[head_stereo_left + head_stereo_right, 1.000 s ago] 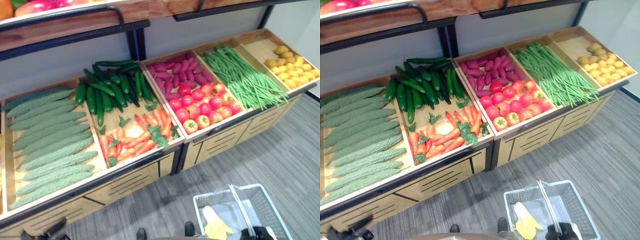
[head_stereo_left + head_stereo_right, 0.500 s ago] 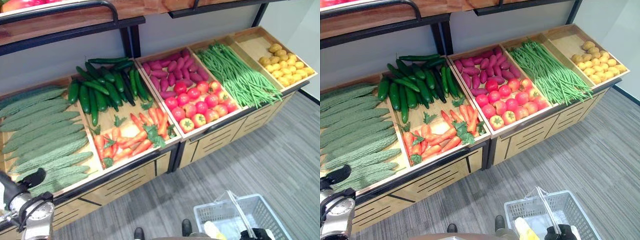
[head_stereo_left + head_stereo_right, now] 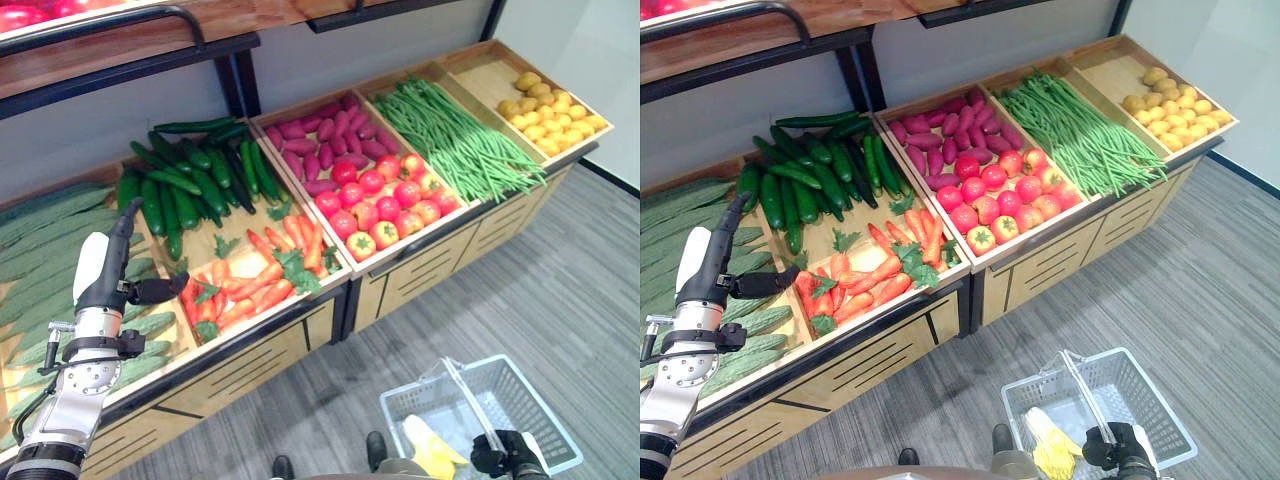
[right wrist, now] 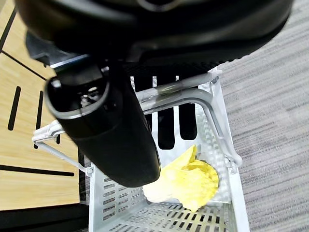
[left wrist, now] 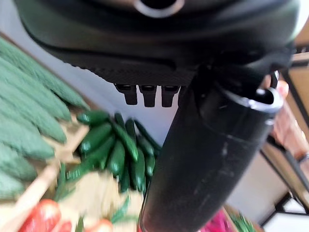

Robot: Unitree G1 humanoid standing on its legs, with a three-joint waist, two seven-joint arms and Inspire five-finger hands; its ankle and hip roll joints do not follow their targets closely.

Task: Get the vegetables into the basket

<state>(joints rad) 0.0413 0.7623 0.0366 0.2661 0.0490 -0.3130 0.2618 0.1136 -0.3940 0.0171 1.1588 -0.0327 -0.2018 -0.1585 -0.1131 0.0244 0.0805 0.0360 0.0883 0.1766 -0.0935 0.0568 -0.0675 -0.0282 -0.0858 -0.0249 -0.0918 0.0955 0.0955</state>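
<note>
The right hand [image 3: 1118, 447] curls round the basket [image 3: 1160, 415] handle, carrying it low by the counter [image 3: 890, 350]. The left hand [image 3: 112, 270], fingers straight, hovers near the carrots (likely its pick).

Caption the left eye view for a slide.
Left hand raised over the produce bins; right hand holds the basket handle.

Both eye views look down from the robot's head at the produce bench [image 3: 300, 330] and the basket [image 3: 540, 410] held above the floor, from spots slightly apart. The left wrist view looks closely past the left robot hand [image 5: 217, 159] toward the cucumbers [image 5: 120, 150]. The right wrist view looks closely down into the basket.
</note>
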